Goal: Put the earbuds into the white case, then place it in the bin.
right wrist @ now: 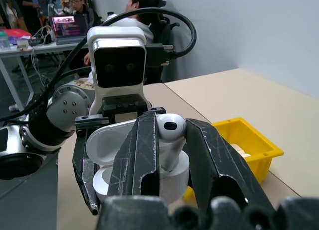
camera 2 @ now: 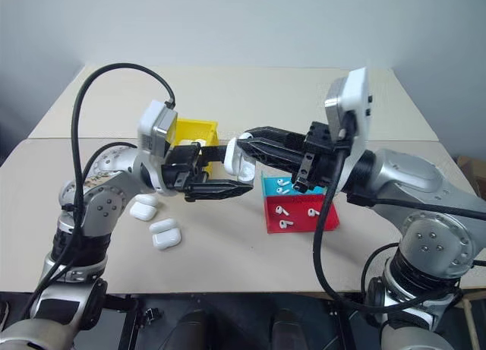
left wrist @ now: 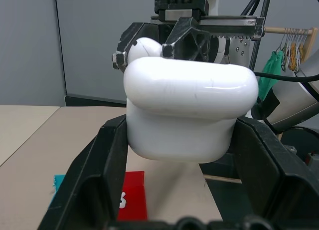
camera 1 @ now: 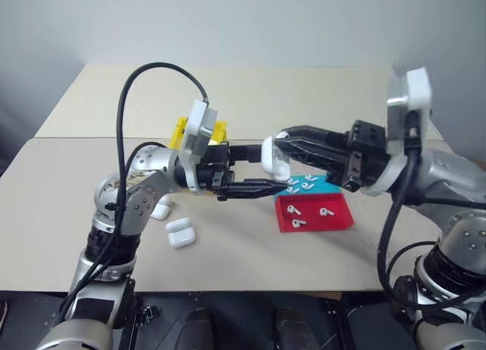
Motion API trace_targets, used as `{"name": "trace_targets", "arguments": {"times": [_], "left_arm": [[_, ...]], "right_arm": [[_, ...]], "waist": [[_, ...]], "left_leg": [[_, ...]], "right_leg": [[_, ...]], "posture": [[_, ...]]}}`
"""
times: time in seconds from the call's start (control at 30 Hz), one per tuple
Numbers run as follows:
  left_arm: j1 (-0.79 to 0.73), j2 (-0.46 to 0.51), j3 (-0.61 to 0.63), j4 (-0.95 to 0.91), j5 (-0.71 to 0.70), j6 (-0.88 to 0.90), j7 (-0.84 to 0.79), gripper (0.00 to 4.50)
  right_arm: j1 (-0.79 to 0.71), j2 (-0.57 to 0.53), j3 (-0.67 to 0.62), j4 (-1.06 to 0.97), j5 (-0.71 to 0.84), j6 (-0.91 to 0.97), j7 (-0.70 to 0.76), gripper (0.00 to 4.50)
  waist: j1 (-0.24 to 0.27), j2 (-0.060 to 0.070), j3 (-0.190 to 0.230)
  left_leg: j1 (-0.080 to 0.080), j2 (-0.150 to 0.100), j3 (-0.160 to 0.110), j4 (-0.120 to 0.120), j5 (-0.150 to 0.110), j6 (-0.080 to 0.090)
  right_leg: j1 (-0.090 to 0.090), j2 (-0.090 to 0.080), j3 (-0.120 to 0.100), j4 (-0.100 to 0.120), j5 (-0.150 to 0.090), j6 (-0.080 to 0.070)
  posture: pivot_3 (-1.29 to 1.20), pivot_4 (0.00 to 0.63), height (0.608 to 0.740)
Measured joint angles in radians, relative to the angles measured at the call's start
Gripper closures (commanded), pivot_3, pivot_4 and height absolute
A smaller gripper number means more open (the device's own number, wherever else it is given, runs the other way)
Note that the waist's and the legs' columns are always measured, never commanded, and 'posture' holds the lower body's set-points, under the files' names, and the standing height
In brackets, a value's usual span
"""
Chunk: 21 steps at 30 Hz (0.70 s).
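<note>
The white case [camera 1: 272, 157] hangs in mid-air over the table with its lid flipped open, and my left gripper [camera 1: 267, 169] is shut on its body from the left. In the left wrist view the case [left wrist: 185, 110] sits between my two fingers. From the right, my right gripper [right wrist: 167, 140] is shut on one earbud [right wrist: 169, 132], holding it right at the open case [right wrist: 107, 142]; whether it touches, I cannot tell. More earbuds [camera 1: 293, 210] lie in the trays below. The yellow bin [camera 2: 196, 130] stands on the table behind my left gripper.
A red tray [camera 1: 338, 217] and a blue tray [camera 1: 330, 187] with loose earbuds lie under my right arm. Two spare white cases [camera 1: 181, 233] [camera 1: 160, 209] rest on the table near my left arm. The table's front edge is close below them.
</note>
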Motion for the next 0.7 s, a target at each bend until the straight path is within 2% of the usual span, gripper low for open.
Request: {"name": "trace_targets", "arguments": {"times": [0.43,0.7], "left_arm": [[0.006,0.002,-0.007,-0.010,0.006,0.000,-0.007,1.65],[0.007,0.005,0.001,-0.004,0.014,-0.005,-0.008,1.65]], "right_arm": [[0.082,-0.087,0.086,-0.011,-0.011,-0.190,-0.013,3.83],[0.120,-0.133,0.109,-0.008,-0.039,-0.266,-0.020,1.14]], "waist": [[-0.007,0.000,0.000],[-0.007,0.000,0.000]], "left_leg": [[0.000,0.000,0.000,0.000,0.000,0.000],[0.000,0.000,0.000,0.000,0.000,0.000]], "right_leg": [[0.000,0.000,0.000,-0.001,0.000,0.000],[0.000,0.000,0.000,-0.002,0.000,0.000]], "posture": [[0.00,0.150,0.740],[0.00,0.150,0.740]]}}
